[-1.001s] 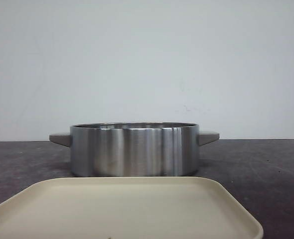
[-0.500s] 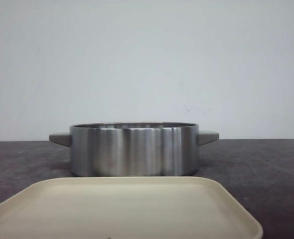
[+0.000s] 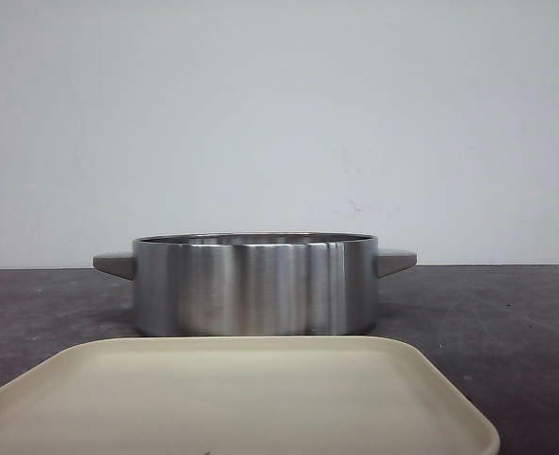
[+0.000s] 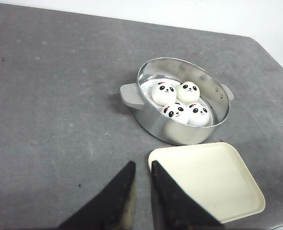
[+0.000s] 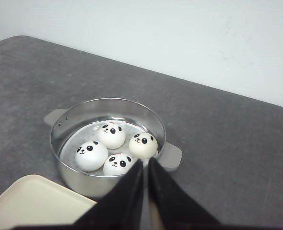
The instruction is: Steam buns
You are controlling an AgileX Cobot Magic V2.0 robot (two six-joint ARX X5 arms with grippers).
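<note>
Four white panda-faced buns sit together inside a round steel pot [image 4: 180, 135] with two grey handles. In the left wrist view they show as a pair [image 4: 163, 92] [image 4: 188, 91] with another pair [image 4: 176, 111] [image 4: 198, 114] beside it. The right wrist view shows them too [image 5: 112, 135] [image 5: 143, 145] [image 5: 91, 155] [image 5: 118, 164]. In the front view the pot [image 3: 256, 284] wall hides the buns. My left gripper [image 4: 142, 166] hangs high above the table by the tray's corner, jaws almost together and empty. My right gripper [image 5: 146, 163] hangs above the pot's near rim, shut and empty.
A bare cream rectangular tray [image 3: 232, 398] lies right in front of the pot, nearly touching it; it also shows in the left wrist view [image 4: 208, 177] and the right wrist view [image 5: 31, 206]. The dark grey table [image 4: 60, 96] ends at a white wall behind.
</note>
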